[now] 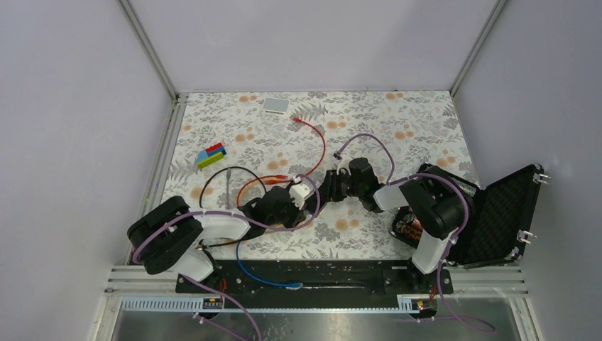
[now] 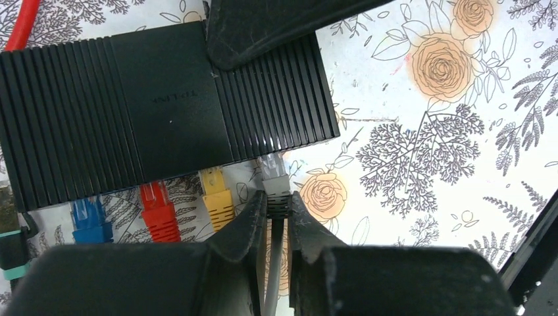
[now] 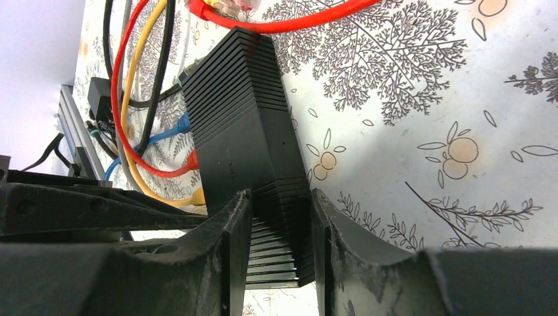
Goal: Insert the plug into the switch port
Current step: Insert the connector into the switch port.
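Blue plug (image 2: 89,222), red plug (image 2: 159,212) and yellow plug (image 2: 217,196) sit in the flat black ribbed switch box (image 2: 164,105), midway along the floral table (image 1: 426,128), toward its near edge. Right of them, the left gripper (image 2: 278,203) pinches a clear grey-booted plug (image 2: 272,170), tip at the box. Rightmost, the right gripper (image 3: 279,201) clamps the box. Insertion looks underway; next, a straight push. The switch port itself is hidden.
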Robot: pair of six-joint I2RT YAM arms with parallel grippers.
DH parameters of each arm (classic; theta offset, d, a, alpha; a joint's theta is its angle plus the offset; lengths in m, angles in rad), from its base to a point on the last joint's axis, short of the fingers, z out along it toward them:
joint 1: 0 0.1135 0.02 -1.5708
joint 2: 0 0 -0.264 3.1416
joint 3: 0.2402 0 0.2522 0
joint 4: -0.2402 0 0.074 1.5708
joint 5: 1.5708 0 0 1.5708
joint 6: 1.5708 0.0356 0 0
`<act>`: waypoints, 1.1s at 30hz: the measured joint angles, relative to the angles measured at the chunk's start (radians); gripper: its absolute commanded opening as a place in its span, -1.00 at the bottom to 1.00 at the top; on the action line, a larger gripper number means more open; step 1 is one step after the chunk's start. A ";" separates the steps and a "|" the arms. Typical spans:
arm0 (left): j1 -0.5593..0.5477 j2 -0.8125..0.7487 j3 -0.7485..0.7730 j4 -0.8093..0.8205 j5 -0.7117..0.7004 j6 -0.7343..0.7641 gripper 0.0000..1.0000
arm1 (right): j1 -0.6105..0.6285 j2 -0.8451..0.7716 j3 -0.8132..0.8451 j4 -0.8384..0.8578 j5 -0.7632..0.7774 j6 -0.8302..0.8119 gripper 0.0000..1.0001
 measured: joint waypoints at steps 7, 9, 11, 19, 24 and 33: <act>0.014 0.006 0.029 -0.046 -0.008 -0.101 -1.00 | 0.000 -0.011 -0.072 0.113 0.029 0.021 -0.50; 0.016 0.006 0.042 -0.074 -0.012 -0.129 -1.00 | 0.000 -0.019 -0.090 0.129 0.039 0.030 -0.51; 0.016 0.006 0.063 -0.116 -0.016 -0.139 -1.00 | 0.000 -0.023 -0.107 0.152 0.044 0.047 -0.51; 0.016 -0.014 0.084 -0.205 -0.032 -0.142 -1.00 | 0.000 -0.040 -0.152 0.183 0.042 0.106 -0.51; 0.018 -0.029 0.076 -0.215 -0.058 -0.136 -1.00 | 0.002 -0.063 -0.172 0.166 0.033 0.127 -0.51; 0.034 -0.024 0.071 -0.196 -0.032 -0.108 -1.00 | 0.008 -0.045 -0.178 0.219 0.037 0.170 -0.53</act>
